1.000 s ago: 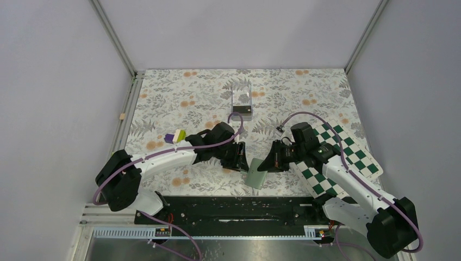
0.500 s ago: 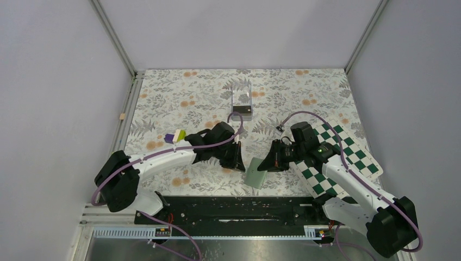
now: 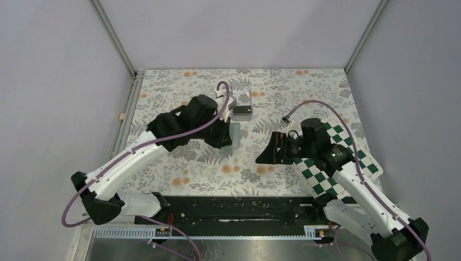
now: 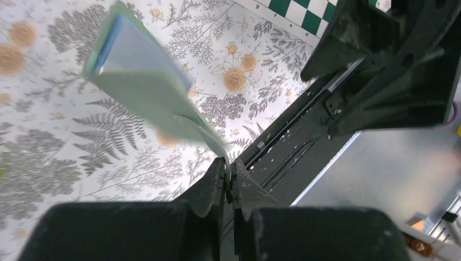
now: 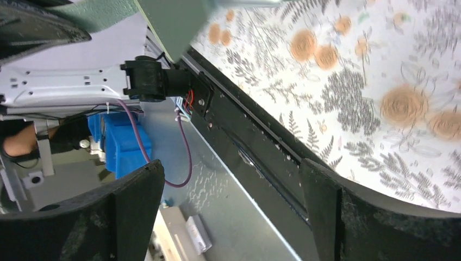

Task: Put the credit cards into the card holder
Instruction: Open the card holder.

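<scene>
Jaws of left end effector pressed together, pinching one corner of flat sage-green folding card holder. Holder held tilted above floral-print desk, pale blue-grey inner pocket towards wrist camera, outline smeared. Cannot tell whether pockets hold anything.

Fingers of right end effector spread wide, gripping nothing. Green holder visible beyond them at top of right wrist view, apart from both fingers.

Clear acrylic box at far middle of desk, just beyond left end effector. One small thin black credit card at its near end.

Green-and-white chequered board flat on desk under right arm.

Top view: holder mostly hidden by left arm. Left wrist view: holder plain, black body of right end effector at upper right.
</scene>
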`<move>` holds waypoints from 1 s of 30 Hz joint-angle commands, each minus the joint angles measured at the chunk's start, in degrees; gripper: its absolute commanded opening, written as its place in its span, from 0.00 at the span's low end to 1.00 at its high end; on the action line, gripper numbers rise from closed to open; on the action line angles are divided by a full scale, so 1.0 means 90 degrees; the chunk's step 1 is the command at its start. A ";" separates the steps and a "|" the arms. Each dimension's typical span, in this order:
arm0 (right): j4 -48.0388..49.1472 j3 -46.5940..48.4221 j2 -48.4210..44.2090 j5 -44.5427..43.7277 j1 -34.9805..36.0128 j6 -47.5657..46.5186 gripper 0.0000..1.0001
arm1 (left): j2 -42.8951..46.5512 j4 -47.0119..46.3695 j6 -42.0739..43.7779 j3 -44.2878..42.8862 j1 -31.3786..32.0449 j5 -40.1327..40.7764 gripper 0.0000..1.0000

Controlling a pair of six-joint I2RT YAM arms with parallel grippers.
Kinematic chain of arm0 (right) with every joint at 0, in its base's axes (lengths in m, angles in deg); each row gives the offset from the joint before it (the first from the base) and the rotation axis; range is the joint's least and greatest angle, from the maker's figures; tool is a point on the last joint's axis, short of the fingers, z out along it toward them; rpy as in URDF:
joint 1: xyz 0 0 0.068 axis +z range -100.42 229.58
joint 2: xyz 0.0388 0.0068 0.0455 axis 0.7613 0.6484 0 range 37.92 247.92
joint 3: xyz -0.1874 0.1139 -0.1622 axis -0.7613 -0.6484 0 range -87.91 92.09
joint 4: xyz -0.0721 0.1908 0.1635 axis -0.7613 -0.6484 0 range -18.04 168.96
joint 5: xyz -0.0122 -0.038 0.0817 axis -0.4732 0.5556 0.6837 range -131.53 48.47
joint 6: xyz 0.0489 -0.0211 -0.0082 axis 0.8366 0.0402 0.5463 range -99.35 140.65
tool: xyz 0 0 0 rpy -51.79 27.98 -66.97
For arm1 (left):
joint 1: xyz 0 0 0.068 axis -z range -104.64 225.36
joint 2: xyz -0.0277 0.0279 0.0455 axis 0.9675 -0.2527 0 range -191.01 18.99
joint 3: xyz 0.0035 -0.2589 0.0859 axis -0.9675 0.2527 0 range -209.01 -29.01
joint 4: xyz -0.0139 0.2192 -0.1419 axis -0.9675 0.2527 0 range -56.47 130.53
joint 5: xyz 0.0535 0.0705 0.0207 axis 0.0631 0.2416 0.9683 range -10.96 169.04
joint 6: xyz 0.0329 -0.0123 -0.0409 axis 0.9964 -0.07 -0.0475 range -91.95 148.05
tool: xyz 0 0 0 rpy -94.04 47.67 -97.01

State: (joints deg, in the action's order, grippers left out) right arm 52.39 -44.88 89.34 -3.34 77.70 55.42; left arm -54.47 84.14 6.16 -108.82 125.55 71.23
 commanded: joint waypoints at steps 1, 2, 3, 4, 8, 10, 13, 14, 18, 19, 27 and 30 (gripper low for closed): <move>-0.0019 0.0588 -0.0390 0.0014 0.0019 -0.0834 0.99 | 0.0228 0.1303 0.1088 -0.0981 -0.0009 0.0160 0.00; -0.0004 0.0654 -0.0437 0.0074 0.0020 -0.0933 0.99 | 0.0189 0.1502 0.1159 -0.1143 -0.0003 0.0112 0.00; 0.0015 0.0724 -0.0477 0.0115 0.0020 -0.1050 0.99 | 0.0151 0.1686 0.1248 -0.1264 -0.0004 0.0035 0.00; 0.0013 0.0793 -0.0492 0.0161 0.0020 -0.1143 0.99 | 0.0110 0.1817 0.1304 -0.1374 -0.0005 -0.0031 0.00; 0.0003 0.1032 -0.0576 0.0183 0.0019 -0.1602 0.99 | 0.0035 0.2134 0.1378 -0.1536 -0.0003 -0.0306 0.00; 0.0017 0.1104 -0.0665 0.0180 0.0020 -0.1771 0.99 | 0.0042 0.2127 0.1355 -0.1523 -0.0009 -0.0576 0.00; 0.0330 0.0995 -0.0816 0.0421 0.0015 -0.1809 0.99 | 0.0074 0.2021 0.1226 -0.1495 -0.0004 -0.1055 0.00; 0.0504 0.0938 -0.0863 0.0541 0.0020 -0.1750 0.99 | 0.0079 0.1975 0.1193 -0.1490 -0.0004 -0.1251 0.00; 0.1062 0.0729 -0.1113 0.0927 0.0029 -0.1471 0.99 | 0.0124 0.1782 0.1183 -0.1523 -0.0010 -0.2110 0.00; 0.1297 0.0622 -0.1181 0.0973 0.0027 -0.1375 0.99 | 0.0119 0.1777 0.1225 -0.1567 -0.0006 -0.2275 0.00; 0.1584 0.0463 -0.0942 0.0950 0.0028 -0.1529 1.00 | -0.0174 0.2286 0.1761 -0.2281 0.0150 -0.2433 0.00; 0.1927 0.0328 -0.0805 0.1029 0.0030 -0.1589 0.99 | -0.0315 0.2551 0.2009 -0.2421 0.0224 -0.1925 0.00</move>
State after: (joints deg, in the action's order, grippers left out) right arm 64.48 -40.73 80.70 4.29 77.72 42.69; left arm -56.15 104.82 19.97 -126.91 126.71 51.05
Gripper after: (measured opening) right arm 0.993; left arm 0.040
